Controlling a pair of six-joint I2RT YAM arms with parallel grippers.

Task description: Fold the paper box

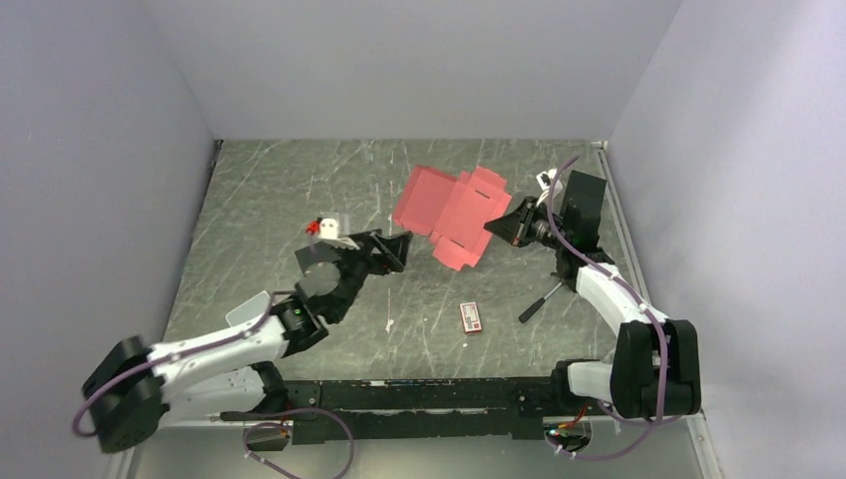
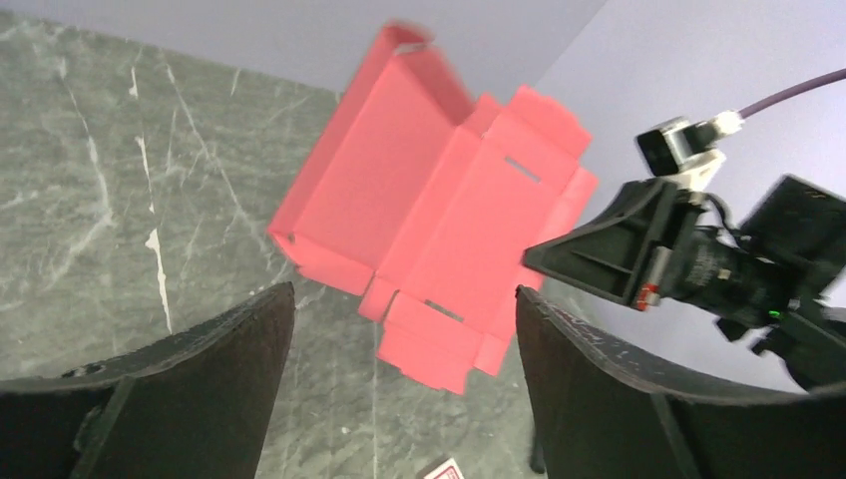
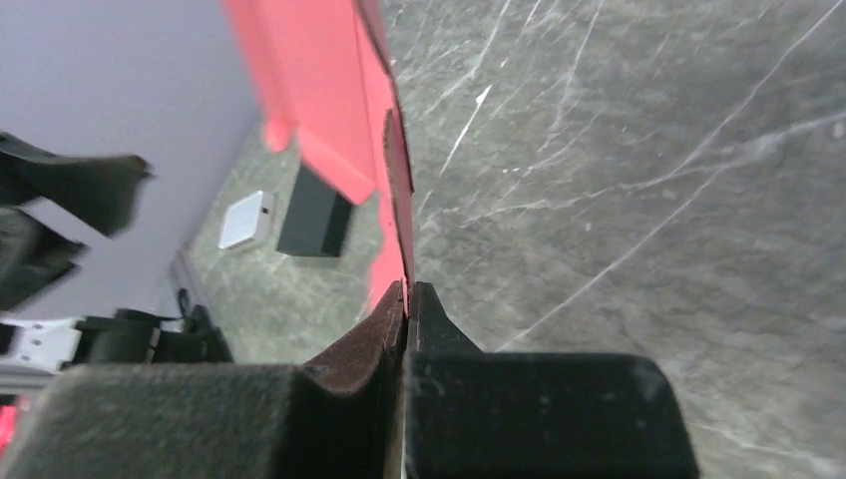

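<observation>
The right gripper (image 1: 499, 228) is clenched on one edge of the paper box (image 1: 449, 212), an unfolded sheet standing edge-on straight ahead of its tips, while the left gripper (image 1: 364, 254), released wide, faces the sheet's opposite side, just apart.

A lab test cell: plain walls (image 1: 399, 60) enclose a scratched tabletop (image 1: 259, 200).

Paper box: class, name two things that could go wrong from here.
1. The right hand pinches only one thin edge of the paper box, held up tilted; it could slip or crease.
2. The left hand is open, not touching; pushing a flap there might swing the sheet rather than fold it.
</observation>
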